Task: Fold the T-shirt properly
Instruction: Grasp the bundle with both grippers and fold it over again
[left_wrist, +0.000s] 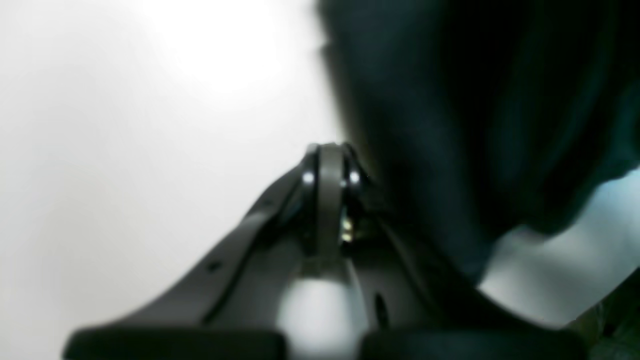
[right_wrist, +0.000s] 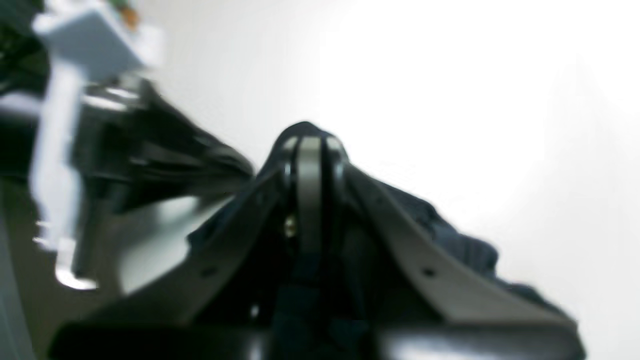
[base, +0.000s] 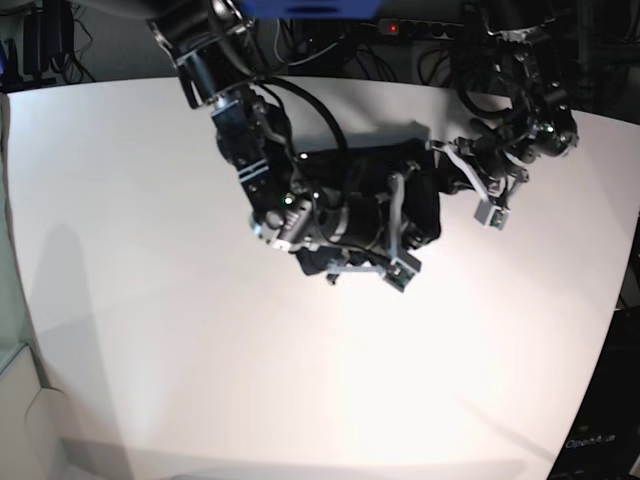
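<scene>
— White surface (base: 150, 330) all round; where's the T-shirt (base: 360, 165)?
— Bunched dark at the far middle, between both arms.
— Grippers?
— Right gripper (right_wrist: 309, 137) clamped on its cloth; left gripper (left_wrist: 330, 150) closed, T-shirt just beside it.

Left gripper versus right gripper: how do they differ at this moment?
The right gripper is shut on the T-shirt, with dark cloth bunched around its fingers; the left gripper is shut with the cloth beside it, no grip visible. In the base view the right sits mid-table, the left farther back. Both are closed.
</scene>
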